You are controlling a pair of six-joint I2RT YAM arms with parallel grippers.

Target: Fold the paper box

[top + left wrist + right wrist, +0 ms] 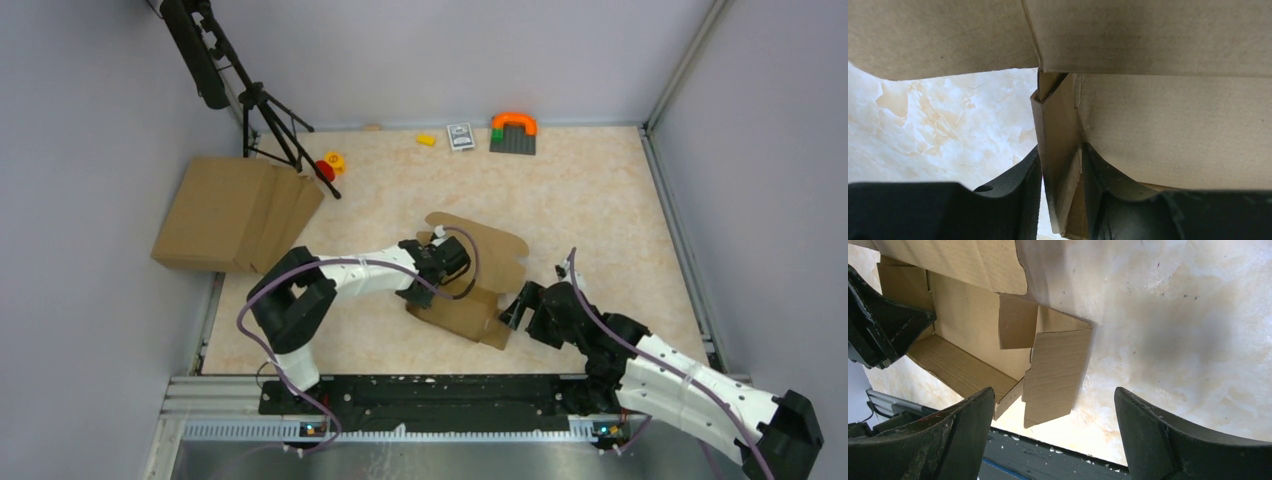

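Paper box [1060, 145] between half-open left fingers [1015, 192]

Paired arms on the black mounting rail [430, 392].
Left arm [365, 272] and right arm [690, 385], at opposite rail ends: white shells, black joints, looping purple cables [241, 318]. Left claw [1060, 172] and right claw [1053, 412]: matte black curved fingers [1158, 440].

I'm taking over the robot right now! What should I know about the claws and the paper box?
Left claw: straddles one raised wall of the small brown cardboard paper box; grip unclear.
Right claw: open, empty, hovering by the box's right end.
Box: middle of the beige marbled table.
Done: some walls stand up.
To do: end flap leans outward, lid lies open.
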